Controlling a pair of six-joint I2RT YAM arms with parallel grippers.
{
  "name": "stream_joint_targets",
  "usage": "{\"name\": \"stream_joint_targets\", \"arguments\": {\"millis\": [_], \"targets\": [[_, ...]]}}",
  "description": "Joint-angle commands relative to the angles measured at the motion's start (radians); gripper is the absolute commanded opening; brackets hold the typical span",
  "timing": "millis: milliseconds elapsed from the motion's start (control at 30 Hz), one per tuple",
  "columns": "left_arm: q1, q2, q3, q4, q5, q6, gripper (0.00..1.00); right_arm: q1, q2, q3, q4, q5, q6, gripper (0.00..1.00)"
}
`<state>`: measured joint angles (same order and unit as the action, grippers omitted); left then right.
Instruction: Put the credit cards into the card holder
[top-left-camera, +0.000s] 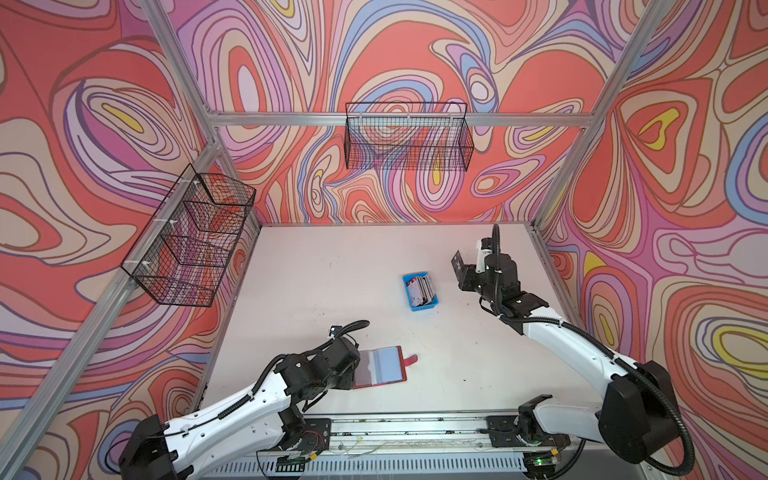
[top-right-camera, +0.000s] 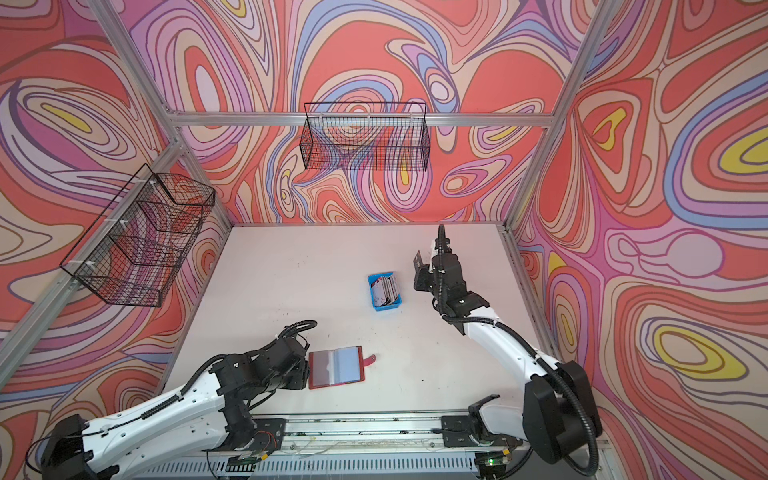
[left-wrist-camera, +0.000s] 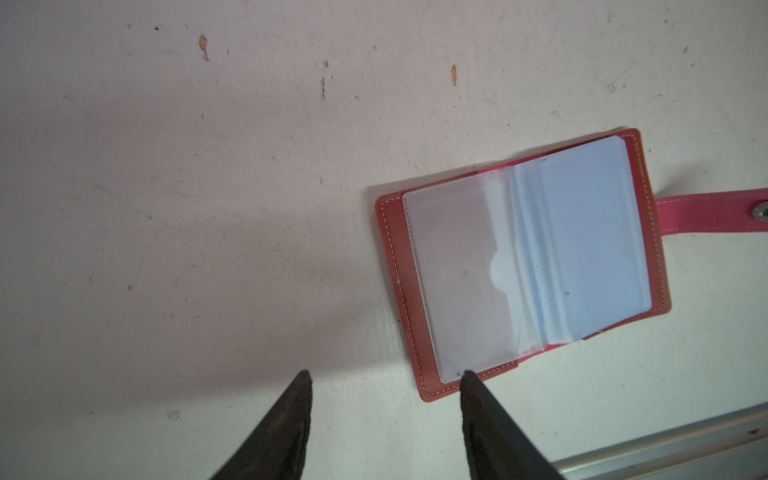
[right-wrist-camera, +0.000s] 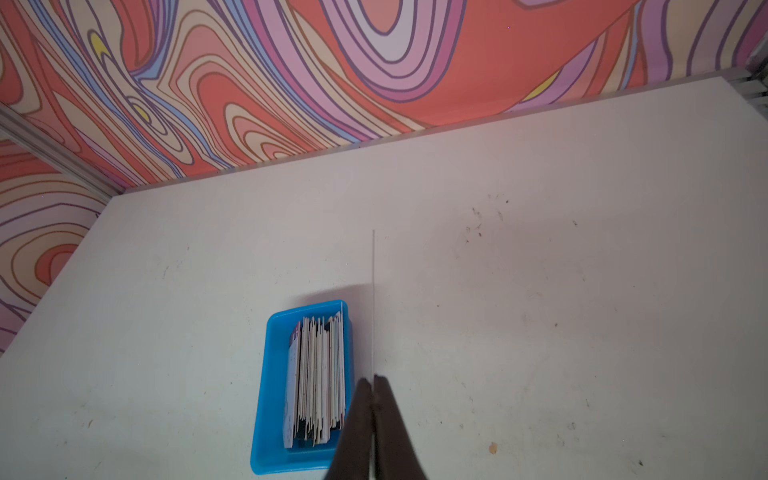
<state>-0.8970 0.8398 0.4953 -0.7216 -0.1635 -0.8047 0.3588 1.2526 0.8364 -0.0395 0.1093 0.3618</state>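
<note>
My right claw (right-wrist-camera: 372, 380) pinches one card (right-wrist-camera: 373, 270) by its end: light, stiff, probably slippery. My left claw (left-wrist-camera: 386, 372) hangs spread beside the card holder (left-wrist-camera: 523, 266), near the front edge of the table (left-wrist-camera: 166, 166).

Robot lab test cell — aluminium frame (top-left-camera: 282, 119), swirl-print backdrop walls (top-left-camera: 415, 50), left arm (top-left-camera: 232, 411), right arm (top-left-camera: 573, 345) on base rail (top-left-camera: 407, 428).

Card holder (top-left-camera: 382, 368) open (flat); cards (top-left-camera: 424, 291) seemingly upright.

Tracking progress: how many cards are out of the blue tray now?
1: a card pinched in the right end effector beside the blue tray. The card holder shows empty sleeves; deeper pages may hide others.
</note>
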Motion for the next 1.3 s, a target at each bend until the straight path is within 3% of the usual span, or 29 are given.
{"name": "stream_joint_targets", "arguments": {"millis": [0,233,333,500,633,833,900,1000,1267], "targets": [[-0.004,-0.004,0.000,-0.009,0.000,0.000,0.59,-0.004,-0.091,-0.048,0.079,0.078,0.038,0.00],[-0.003,-0.016,-0.004,0.005,0.021,0.012,0.59,0.016,-0.248,-0.160,0.180,0.091,0.104,0.00],[-0.003,-0.015,-0.004,0.002,0.007,0.007,0.60,0.081,-0.274,-0.176,0.211,0.090,0.155,0.00],[-0.002,0.001,0.011,-0.018,0.004,-0.003,0.59,0.338,-0.332,-0.167,0.201,0.242,0.271,0.00],[-0.003,-0.038,-0.001,-0.004,0.031,-0.059,0.59,0.623,-0.355,-0.298,0.337,0.444,0.376,0.00],[-0.003,-0.137,-0.045,-0.014,0.031,-0.131,0.58,1.079,-0.129,-0.445,0.700,0.875,0.458,0.00],[-0.003,-0.175,-0.080,0.023,0.059,-0.130,0.59,1.158,-0.012,-0.455,0.819,0.936,0.487,0.00],[-0.002,-0.198,-0.118,0.088,0.113,-0.131,0.59,1.177,0.162,-0.422,0.871,0.891,0.594,0.00],[-0.002,-0.196,-0.171,0.175,0.126,-0.162,0.56,1.178,0.432,-0.491,1.261,0.833,0.603,0.00]]}}
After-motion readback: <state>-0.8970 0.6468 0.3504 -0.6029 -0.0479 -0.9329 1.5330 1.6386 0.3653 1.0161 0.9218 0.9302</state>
